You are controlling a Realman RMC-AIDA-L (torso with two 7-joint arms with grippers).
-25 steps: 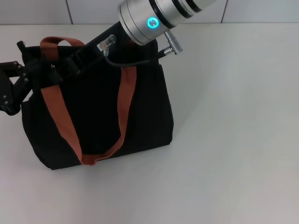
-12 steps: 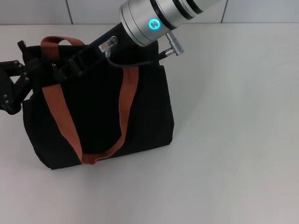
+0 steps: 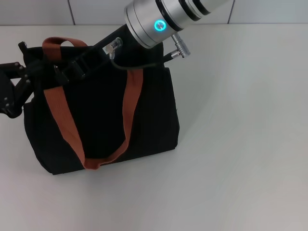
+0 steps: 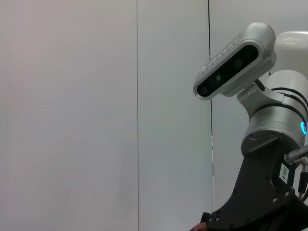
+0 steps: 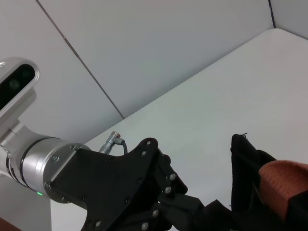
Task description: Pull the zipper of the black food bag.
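Black food bag [image 3: 101,120] upright on table [image 3: 240,144]; left gripper [image 3: 24,72], right gripper [image 3: 65,72] at top edge; jaws unclear

I could not find the zipper on the black food bag [image 3: 101,120]; black parts hid that top edge. The left gripper [image 3: 12,89] was cut by the frame edge.

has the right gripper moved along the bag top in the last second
No: the right gripper stayed about in place at the black food bag, judged against the wall tile seam.
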